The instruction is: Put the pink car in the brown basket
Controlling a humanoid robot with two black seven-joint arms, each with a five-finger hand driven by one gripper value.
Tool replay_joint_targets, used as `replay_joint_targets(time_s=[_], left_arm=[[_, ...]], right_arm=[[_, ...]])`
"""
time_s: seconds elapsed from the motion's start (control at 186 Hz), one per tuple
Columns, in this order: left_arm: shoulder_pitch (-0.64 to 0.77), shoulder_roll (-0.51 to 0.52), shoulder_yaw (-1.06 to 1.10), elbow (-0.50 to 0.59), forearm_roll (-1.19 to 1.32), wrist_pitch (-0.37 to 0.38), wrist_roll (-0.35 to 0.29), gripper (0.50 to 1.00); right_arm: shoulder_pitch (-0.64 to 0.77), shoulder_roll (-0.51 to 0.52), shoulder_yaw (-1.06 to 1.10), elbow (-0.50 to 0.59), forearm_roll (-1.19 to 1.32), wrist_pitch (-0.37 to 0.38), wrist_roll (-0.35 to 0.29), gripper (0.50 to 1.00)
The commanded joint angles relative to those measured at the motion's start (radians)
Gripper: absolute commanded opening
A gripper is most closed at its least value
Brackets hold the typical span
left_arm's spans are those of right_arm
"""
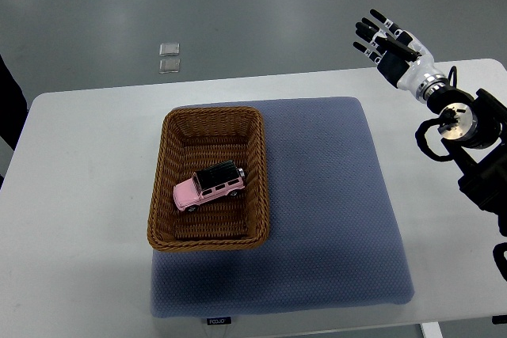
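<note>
Nearest us lies the front edge of one blue-grey cushion mat (333,219), with a small dark label at its near hem. We count one white table (79,219), the largest thing here, carrying that single mat across its middle. On the mat's left part sits one brown basket (162,195), woven and rectangular, its long side running away from us. Inside it we see one pink car (209,186) with a black roof, resting on the basket floor on its wheels, set at a slant, nose toward the near left.

We see one robot arm, coming in from the right edge. Its right hand (390,43) is raised over the far right corner of the table, well apart from the basket, fingers spread and holding nothing. On the grey floor beyond the table we count two small clear squares (169,57), one just beside the other.
</note>
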Motion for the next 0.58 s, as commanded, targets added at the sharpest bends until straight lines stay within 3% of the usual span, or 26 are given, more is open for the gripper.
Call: replay_joint_targets(time_s=[0.0, 0.214, 0.574], left_arm=[[0.0, 0.0, 0.0, 0.001, 0.0, 0.0, 0.0, 1.0], [0.001, 0.0, 0.0, -0.007, 0.001, 0.0, 0.0, 1.0], [0.001, 0.0, 0.0, -0.003, 0.0, 0.002, 0.0, 1.0]], right_arm=[[-0.006, 0.001, 0.0, -0.016, 0.049, 0.0, 0.037, 0.897], [-0.003, -0.003, -0.001, -0.05, 0.066, 0.0, 0.133, 0.901], [-0.006, 0.0, -0.017, -0.096, 0.062, -0.001, 0.154, 0.911]])
